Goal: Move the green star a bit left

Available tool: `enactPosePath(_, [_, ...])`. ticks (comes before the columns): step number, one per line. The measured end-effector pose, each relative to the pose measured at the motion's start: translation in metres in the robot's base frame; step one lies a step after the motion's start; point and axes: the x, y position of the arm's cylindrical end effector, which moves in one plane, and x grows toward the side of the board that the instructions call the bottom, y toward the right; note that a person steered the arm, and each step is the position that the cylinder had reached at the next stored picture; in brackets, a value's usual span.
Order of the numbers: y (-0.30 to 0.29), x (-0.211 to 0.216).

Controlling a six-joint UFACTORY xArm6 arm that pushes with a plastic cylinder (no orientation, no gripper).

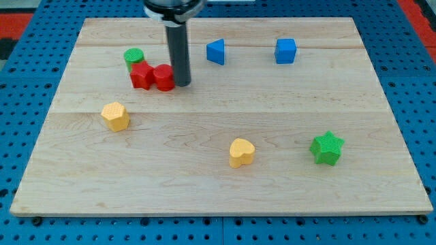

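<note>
My tip (182, 84) rests bare at ten o'clock, touching the red blocks (152, 76); the green star (327, 148) sits untouched at four o'clock, its leftward push not yet begun.

Pale wooden desk (204, 184) (plank seams visible), carrying green cylinder (133, 57), two touching red blocks (152, 76), blue triangle (216, 52), blue cube (286, 51); yellow hexagon (116, 116), yellow heart (241, 152), green star (327, 148)

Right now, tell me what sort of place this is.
Probably a robotics lab bench: a wooden board on a blue perforated base, small coloured blocks like the green star, and my tip beside the red blocks.
</note>
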Motion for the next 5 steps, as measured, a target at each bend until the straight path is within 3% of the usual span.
enactPosePath(1, [0.05, 0.017])
enactPosePath(3, [0.259, 0.084])
enactPosePath(4, [0.333, 0.111])
enactPosePath(5, [0.374, 0.193])
